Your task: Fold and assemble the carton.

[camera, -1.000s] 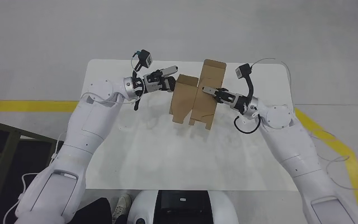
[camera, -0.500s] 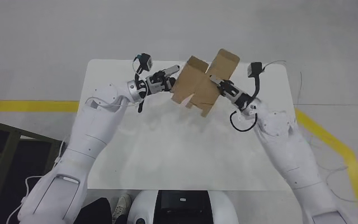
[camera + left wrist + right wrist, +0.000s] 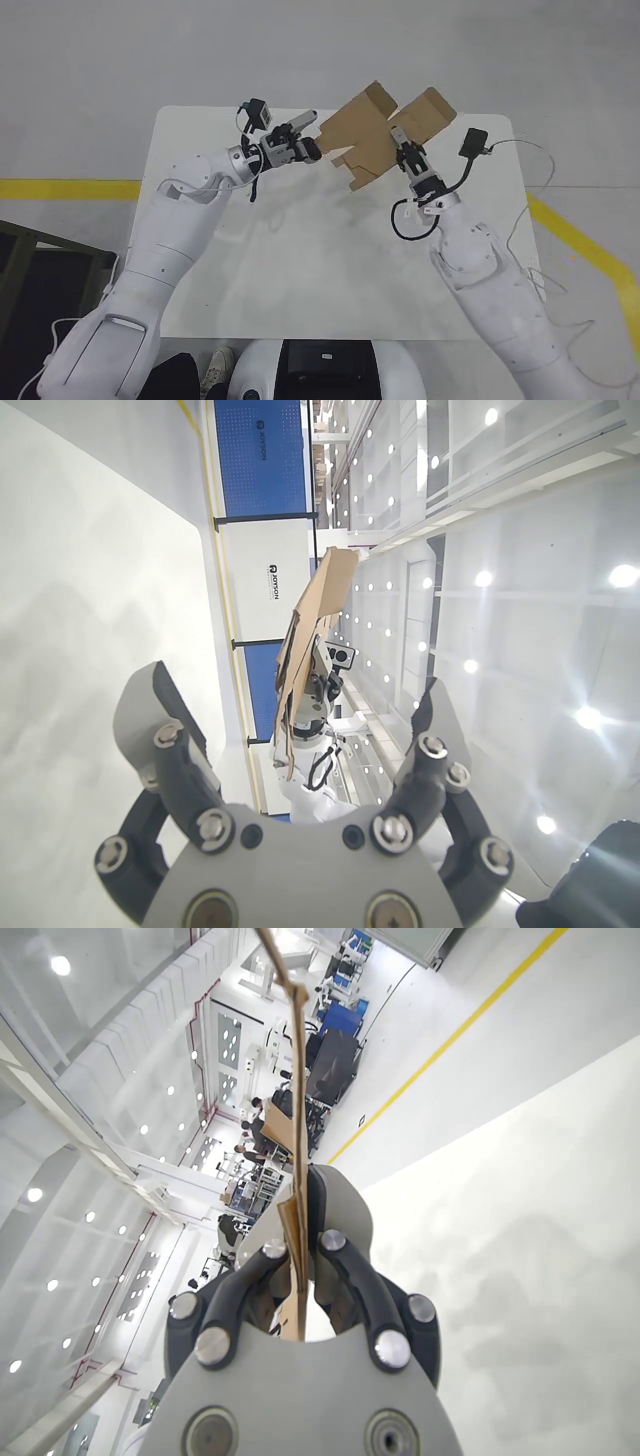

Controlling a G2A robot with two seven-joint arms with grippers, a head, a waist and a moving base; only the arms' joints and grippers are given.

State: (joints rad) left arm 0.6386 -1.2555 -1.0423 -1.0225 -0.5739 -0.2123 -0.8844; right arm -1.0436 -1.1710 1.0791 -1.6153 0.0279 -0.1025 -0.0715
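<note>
Cardboard, not yet a box: the carton hangs collapsed and tilted in the air over the far right part of the desk, its flaps sticking out toward the far side and its layers barely parted where the left wrist view catches it edge-on. The right fingers are clamped tight on the near right edge of the sheet, which runs straight up out of their grip, so that arm alone bears the weight. The left fingers are spread wide and hold nothing; from above they sit just left of the carton's left corner, close to it, and the left wrist view puts the board a little beyond their tips. By my reading the step in hand is the opening of the flat blank into a sleeve, and it has hardly begun. The next move would call for the left fingers to close on the near left panel while the right ones hold firm, then for the two to draw apart carefully, since thin board held by one edge may twist or slip.
</note>
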